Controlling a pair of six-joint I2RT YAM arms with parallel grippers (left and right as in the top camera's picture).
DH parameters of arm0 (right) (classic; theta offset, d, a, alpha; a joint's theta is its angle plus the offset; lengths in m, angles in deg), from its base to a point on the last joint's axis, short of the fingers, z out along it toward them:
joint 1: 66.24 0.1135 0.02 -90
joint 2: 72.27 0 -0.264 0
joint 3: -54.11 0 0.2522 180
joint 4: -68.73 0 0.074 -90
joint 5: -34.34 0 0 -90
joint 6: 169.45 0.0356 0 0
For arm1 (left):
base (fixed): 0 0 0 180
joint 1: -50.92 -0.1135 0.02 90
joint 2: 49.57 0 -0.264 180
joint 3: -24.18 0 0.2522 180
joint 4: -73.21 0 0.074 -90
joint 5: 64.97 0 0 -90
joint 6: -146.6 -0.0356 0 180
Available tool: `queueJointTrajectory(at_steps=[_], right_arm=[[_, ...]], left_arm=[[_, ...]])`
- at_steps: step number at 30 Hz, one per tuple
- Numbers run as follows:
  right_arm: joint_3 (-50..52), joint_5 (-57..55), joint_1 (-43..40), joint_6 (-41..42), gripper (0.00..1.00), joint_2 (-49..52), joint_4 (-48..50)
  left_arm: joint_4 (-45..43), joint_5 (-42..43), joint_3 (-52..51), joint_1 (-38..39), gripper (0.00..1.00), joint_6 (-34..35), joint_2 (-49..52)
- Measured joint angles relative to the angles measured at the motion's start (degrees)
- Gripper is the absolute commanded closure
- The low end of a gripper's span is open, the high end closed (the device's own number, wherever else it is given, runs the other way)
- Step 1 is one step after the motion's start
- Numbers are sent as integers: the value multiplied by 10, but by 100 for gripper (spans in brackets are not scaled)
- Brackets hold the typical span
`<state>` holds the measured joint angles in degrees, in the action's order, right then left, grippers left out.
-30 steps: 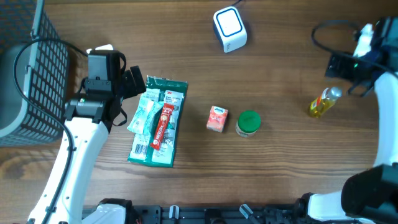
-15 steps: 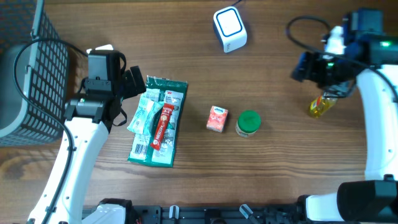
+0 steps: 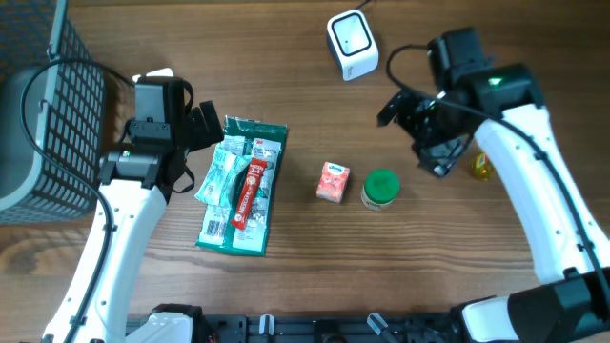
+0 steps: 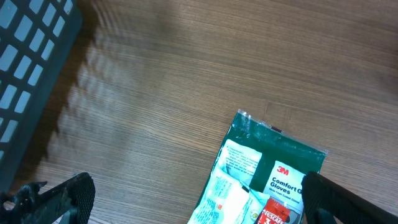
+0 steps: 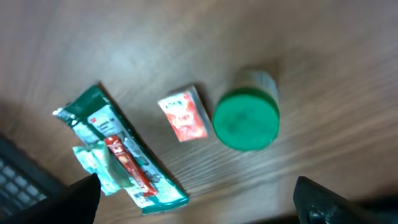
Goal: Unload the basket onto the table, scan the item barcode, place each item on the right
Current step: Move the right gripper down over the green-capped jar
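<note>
Both wide, empty: left hand [image 3: 208,129], right hand [image 3: 417,136] | jar [image 3: 381,188], likely target, mid tabletop [image 3: 457,276], just right of carton [image 3: 333,181] | centre over it, clear carton, then barcode toward far scanner [image 3: 353,43].

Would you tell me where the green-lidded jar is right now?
In the overhead view, the green-lidded jar sits near the middle, just right of the small pink carton, not touching it.

light: even, bright | shadows: soft | overhead: sharp | right wrist: motion-blurred | left wrist: clear
</note>
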<state>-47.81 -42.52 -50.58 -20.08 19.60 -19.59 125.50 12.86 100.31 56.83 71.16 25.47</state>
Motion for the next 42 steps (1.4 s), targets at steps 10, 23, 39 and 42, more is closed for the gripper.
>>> queueJointTrajectory(at_steps=[10, 23, 39, 42], right_arm=[[136, -1, 64, 230, 0, 0, 88], [202, -53, 67, 327, 0, 0, 143], [217, -71, 67, 343, 5, 7, 165], [217, -75, 67, 343, 5, 8, 166]], left_arm=[[0, 0, 0, 0, 0, 0, 0], [0, 0, 0, 0, 0, 0, 0], [0, 0, 0, 0, 0, 0, 0], [0, 0, 0, 0, 0, 0, 0]])
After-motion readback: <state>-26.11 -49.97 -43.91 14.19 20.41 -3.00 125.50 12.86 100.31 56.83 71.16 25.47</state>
